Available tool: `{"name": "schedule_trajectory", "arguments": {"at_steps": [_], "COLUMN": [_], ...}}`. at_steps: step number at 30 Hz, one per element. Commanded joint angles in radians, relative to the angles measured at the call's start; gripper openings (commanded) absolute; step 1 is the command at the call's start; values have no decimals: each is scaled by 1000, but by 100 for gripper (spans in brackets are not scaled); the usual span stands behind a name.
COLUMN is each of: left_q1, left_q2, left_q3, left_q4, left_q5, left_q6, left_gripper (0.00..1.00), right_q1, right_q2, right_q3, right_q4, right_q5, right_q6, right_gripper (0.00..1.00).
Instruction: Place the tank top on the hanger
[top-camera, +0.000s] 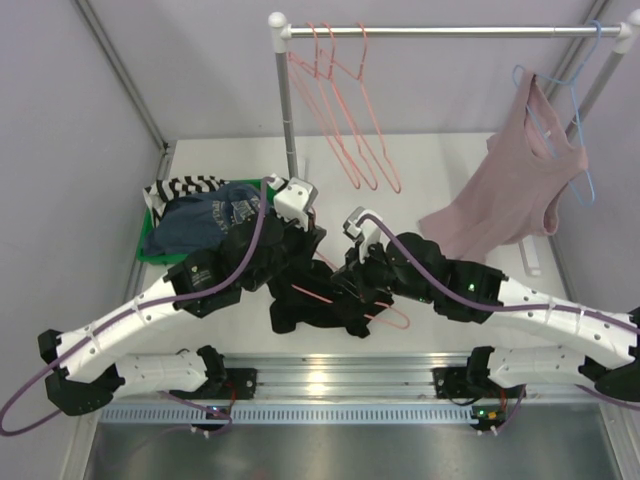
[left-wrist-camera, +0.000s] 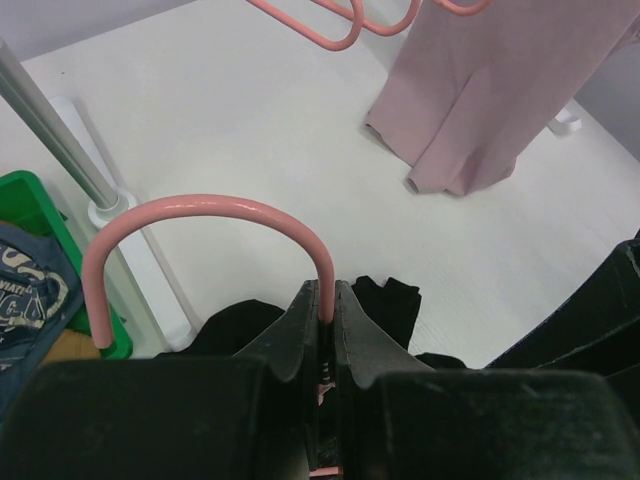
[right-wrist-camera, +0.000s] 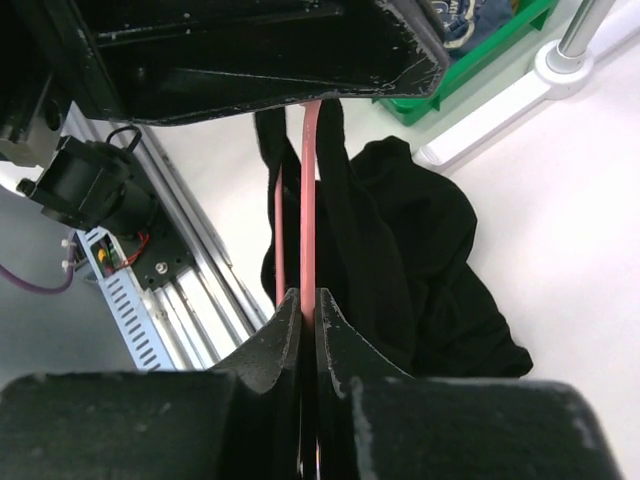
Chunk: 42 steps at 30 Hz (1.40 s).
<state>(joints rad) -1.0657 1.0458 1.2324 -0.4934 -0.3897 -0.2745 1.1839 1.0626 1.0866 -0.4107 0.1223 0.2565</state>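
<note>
The black tank top (top-camera: 322, 308) lies bunched on the table between the arms. It is draped partly around a salmon-pink hanger (top-camera: 345, 303), whose end loop pokes out to the right. My left gripper (top-camera: 303, 240) is shut on the hanger's neck just below the curved hook (left-wrist-camera: 200, 207), with the jaws (left-wrist-camera: 326, 300) closed tight on the wire. My right gripper (top-camera: 352, 275) is shut on a straight wire of the hanger (right-wrist-camera: 309, 200), at the jaws (right-wrist-camera: 308, 305). The black fabric (right-wrist-camera: 420, 260) hangs beside and behind that wire. The black fabric also shows under the left jaws (left-wrist-camera: 385, 300).
A clothes rail (top-camera: 450, 31) at the back holds several spare pink hangers (top-camera: 345, 110) and a dusty-pink tank top (top-camera: 510, 190) on a light blue hanger (top-camera: 580, 130). A green bin (top-camera: 150, 245) at the left holds a dark blue printed shirt (top-camera: 205, 220). The rack post (top-camera: 286, 110) stands just behind the left gripper.
</note>
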Motion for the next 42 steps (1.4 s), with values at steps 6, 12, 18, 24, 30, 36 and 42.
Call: {"name": "schedule_trajectory", "arguments": {"at_steps": [6,12,18,24,30,36,42], "left_q1": [-10,-11,-11,-11,-11,-11,-11], "left_q2": [11,11,0,-35,-64,-59,-67], "left_q3": [59,62,49,26,44,84,104], "left_q4": [35,35,27,22,12,4,1], "left_q5": [9,15,11,3,26,63,57], "left_q6": [4,3,-9,-25,-19,-3,0], "left_gripper": [12,45,50,52,52,53,53], "right_q1": [34,45,49,49,49,49,48], "right_q2": [-44,-67,-102,-138,-161,-187,-262], "right_q3": [-25,-47,-68,-80,-93,-100,-96], "right_q4": [65,78,90,78,76,64,-3], "right_q5": [89,120,151,186,211,226,273], "right_q6": [13,17,21,23,29,43,61], "right_gripper": [0,0,0,0,0,0,0]}}
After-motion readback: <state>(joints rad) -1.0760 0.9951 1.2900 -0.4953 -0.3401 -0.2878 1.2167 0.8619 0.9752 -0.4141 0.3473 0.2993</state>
